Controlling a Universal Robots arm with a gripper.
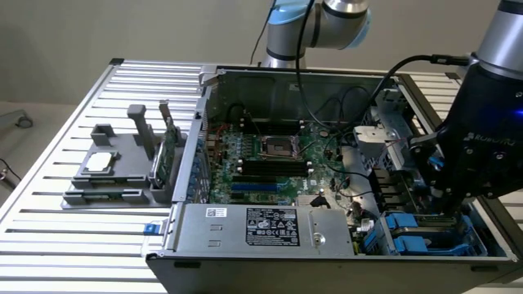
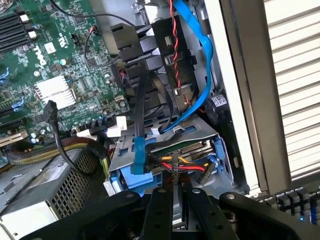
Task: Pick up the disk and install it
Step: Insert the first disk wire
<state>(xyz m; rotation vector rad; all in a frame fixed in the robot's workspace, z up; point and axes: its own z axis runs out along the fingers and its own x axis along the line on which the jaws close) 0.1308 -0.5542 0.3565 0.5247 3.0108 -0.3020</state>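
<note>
Black two-finger claw (image 1: pixel 442 211) sits low inside the open grey metal computer case (image 1: pixel 392 82), at the case's corner on the exterior view's right. Seen from the wrist, the claw (image 2: pixel 178 193) has its black fingers (image 2: pixel 161 210) drawn nearly together, with only a thin slit between them. Cannot tell whether anything is pinched in that slit. The flat silver-grey disk in its blue plastic carrier (image 2: pixel 192 149) lies seated in the drive bay directly past the fingertips, apart from them, with its connector edge facing the claw and blue rails showing on both sides. In the exterior view the same disk (image 1: pixel 418 236) lies just under the claw. A bundle of red, yellow and black wires (image 2: pixel 186 164) crosses between fingertips and disk, close to both. A flat blue ribbon cable (image 2: pixel 204 60) runs away from the claw along the case wall, then curves down to the bay. The green motherboard (image 1: pixel 270 153) lies beside the claw, toward the exterior view's left. The grey power supply box with white printed label (image 1: pixel 261 226) is near it on that same side. Well away from the claw, on the slatted aluminium table (image 1: pixel 73 245), stands a grey plastic parts holder (image 1: pixel 114 174).
</note>
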